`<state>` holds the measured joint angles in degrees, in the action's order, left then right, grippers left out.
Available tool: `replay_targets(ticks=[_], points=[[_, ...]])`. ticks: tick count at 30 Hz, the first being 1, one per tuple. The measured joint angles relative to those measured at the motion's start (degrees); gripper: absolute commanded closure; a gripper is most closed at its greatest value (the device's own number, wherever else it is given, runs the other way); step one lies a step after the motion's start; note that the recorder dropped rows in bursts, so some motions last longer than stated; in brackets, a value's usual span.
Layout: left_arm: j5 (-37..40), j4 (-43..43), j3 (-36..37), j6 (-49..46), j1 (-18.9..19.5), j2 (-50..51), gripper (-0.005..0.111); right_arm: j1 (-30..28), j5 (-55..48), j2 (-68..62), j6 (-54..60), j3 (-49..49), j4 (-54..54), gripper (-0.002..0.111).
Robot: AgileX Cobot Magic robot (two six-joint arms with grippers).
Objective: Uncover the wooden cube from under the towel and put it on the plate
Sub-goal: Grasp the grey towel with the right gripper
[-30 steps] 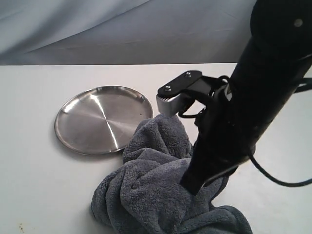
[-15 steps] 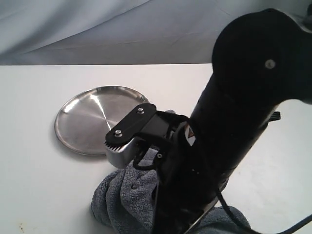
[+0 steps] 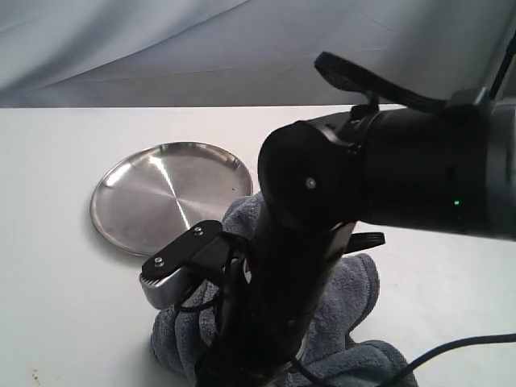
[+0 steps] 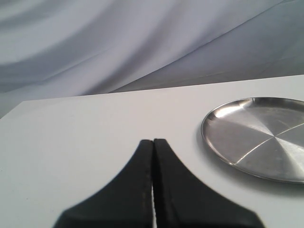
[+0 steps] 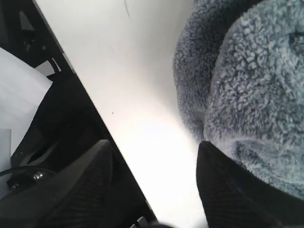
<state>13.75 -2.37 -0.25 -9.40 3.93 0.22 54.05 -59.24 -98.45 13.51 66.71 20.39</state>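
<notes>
Swinging down and across within the last second, the right arm is now seen low at the near side of the towel, where earlier it stood over the middle of the heap. The right gripper is part open with nothing clamped. One finger lies just beside the towel's fluffy rim, and the near edge of the table runs close by the other, so little room is left on that side. The wooden cube is seen nowhere and is judged to be covered yet, since the towel is not gripped. The left gripper is pressed shut, empty, over bare table. Beyond the towel the plate lies empty, its rim touching or just beside the cloth. Open table is left around it, up to the far edge and the draped backdrop.
</notes>
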Motion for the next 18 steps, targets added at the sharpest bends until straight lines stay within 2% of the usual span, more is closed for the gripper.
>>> replay_targets(ticks=[13,18], points=[[0.00,0.00,0.00,0.00,0.00,0.00,0.107,0.58,6.38,-2.73,-3.68,0.00,-2.98,0.059],[0.00,0.00,0.00,0.00,0.00,0.00,0.107,0.58,3.96,-2.83,-7.41,0.00,-7.04,0.059]])
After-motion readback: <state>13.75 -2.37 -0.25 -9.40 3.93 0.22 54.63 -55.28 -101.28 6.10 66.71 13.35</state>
